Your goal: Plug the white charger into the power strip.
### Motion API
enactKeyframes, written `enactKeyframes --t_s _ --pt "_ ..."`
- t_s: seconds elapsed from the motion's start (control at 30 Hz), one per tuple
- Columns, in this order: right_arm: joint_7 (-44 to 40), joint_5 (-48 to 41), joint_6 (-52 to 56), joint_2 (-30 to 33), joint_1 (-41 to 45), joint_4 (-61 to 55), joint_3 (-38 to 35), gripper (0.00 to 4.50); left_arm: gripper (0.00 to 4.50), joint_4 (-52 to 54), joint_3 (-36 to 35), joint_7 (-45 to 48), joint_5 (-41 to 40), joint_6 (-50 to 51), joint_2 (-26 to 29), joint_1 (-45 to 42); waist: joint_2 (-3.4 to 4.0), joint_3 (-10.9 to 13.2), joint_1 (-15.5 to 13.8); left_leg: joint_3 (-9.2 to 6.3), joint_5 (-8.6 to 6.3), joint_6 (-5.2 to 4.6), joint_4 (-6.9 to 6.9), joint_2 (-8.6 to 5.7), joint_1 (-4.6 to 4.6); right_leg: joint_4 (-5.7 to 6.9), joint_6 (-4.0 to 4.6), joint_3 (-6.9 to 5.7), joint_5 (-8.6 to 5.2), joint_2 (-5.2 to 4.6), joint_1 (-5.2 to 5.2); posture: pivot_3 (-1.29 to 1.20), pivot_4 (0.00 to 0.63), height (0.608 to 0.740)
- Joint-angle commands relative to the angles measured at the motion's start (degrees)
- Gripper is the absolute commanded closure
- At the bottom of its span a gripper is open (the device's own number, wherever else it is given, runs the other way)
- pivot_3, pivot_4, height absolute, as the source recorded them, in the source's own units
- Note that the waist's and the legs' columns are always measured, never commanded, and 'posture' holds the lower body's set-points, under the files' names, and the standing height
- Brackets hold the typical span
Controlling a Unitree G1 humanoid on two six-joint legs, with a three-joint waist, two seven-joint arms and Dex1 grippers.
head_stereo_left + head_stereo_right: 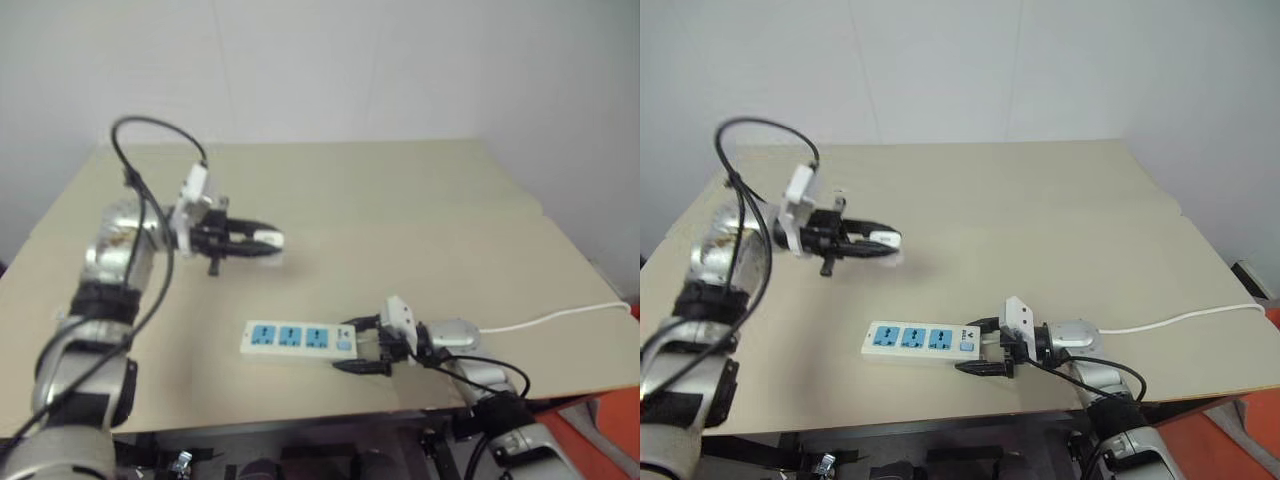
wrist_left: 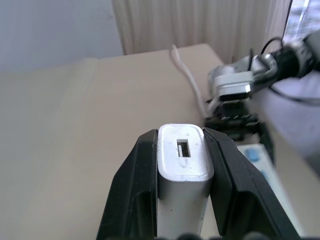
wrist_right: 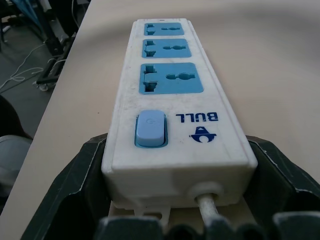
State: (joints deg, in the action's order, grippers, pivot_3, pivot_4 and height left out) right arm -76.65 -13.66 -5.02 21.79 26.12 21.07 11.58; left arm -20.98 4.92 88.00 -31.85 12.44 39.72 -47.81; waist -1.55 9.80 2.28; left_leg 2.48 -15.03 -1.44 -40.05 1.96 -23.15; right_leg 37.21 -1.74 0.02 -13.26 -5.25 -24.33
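My left gripper (image 1: 262, 240) hangs above the left half of the table, pointing right, shut on the white charger (image 1: 270, 238). From the left wrist, the charger (image 2: 182, 155) sits squeezed between both black fingers (image 2: 135, 180), its USB slot facing outward. The power strip (image 1: 295, 338) lies flat near the table's front edge, its three blue sockets facing up. My right gripper (image 1: 364, 346) clamps the strip's switch end from both sides. In the right wrist view the strip (image 3: 170, 90) runs away from the fingers (image 3: 85, 180), with the blue switch (image 3: 150, 129) nearest.
The strip's thin white cord (image 1: 560, 318) trails right across the beige table (image 1: 420, 220) and off its right edge. A white wall stands behind the table. Something orange (image 1: 610, 440) sits below the table's front right corner.
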Motion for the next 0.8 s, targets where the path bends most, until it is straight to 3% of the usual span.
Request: enactKeyframes --t_s 0.03,0.3,0.6,0.8 --pt "-1.5 0.9 -3.2 -0.9 2.4 4.3 0.9 1.09 3.48 12.8 -3.6 -5.9 -4.2 5.4 -1.7 4.5 0.00 0.0 -0.1 -0.01 0.00 0.00 0.01 0.00 0.02 -0.02 0.00 0.00 0.00 0.01 0.02 0.00 0.150 0.740" --pt "-2.6 4.6 -9.8 -2.0 6.7 15.7 2.2 1.09 3.48 24.3 -3.9 -12.5 -6.4 11.9 -5.4 11.4 -0.07 -0.1 0.2 0.15 0.01 0.01 0.10 -0.01 0.53 -0.11 0.01 0.24 0.00 0.06 0.30 0.00 0.150 0.740" --pt "-2.2 5.6 -12.3 -2.0 9.6 22.9 1.8 1.09 3.48 26.3 -3.0 -12.6 -6.2 13.6 -5.8 13.1 -0.09 -0.1 0.1 0.39 -0.04 0.06 0.32 0.00 1.48 -0.33 0.01 0.41 -0.01 0.07 1.15 0.00 0.150 0.740" --pt "-2.4 5.9 -13.3 -2.6 9.4 23.5 2.2 1.09 3.48 25.5 -2.0 -11.4 -4.3 12.8 -5.5 14.7 -0.09 -0.2 0.1 0.40 -0.05 0.07 0.36 0.01 1.58 -0.32 0.01 0.42 -0.01 0.07 1.19 0.00 0.150 0.740"
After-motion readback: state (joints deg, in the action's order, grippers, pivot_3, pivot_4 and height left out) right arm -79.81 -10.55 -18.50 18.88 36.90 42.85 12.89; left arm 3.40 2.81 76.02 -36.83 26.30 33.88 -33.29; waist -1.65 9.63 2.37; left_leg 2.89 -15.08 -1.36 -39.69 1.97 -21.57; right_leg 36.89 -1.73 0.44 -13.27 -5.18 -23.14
